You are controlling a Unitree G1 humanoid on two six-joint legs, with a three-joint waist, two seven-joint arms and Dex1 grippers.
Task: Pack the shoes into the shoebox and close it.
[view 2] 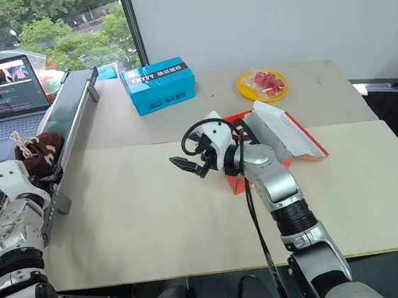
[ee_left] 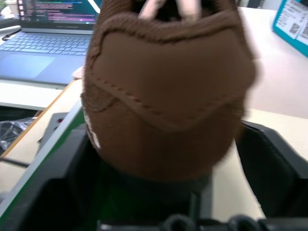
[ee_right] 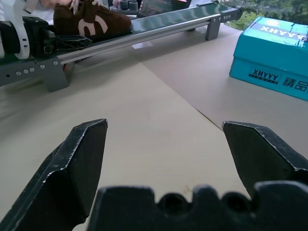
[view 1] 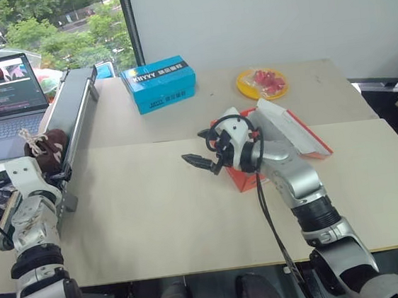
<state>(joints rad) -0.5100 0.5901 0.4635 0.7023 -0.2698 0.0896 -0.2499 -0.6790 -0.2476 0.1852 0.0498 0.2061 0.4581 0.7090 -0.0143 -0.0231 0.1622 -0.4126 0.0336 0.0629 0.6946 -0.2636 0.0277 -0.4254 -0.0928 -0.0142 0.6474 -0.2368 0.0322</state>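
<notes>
Beige tabletop (view 1: 191, 214) is kept bare at centre as working room. At three o'clock the shoebox (view 1: 294, 135) is propped open to receive the shoes. At nine o'clock, one brown shoe (view 1: 48, 147) lies on the conveyor (view 1: 74, 109), bracketed heel-first by the left gripper (ee_left: 163, 192), no squeeze evident. The right gripper (view 1: 199, 161) is held wide, empty.

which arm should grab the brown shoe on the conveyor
Left. Its end effector already sits at the shoe on the conveyor, a finger on each side of the heel. The right end effector hangs open over bare table beside the red shoebox.
</notes>
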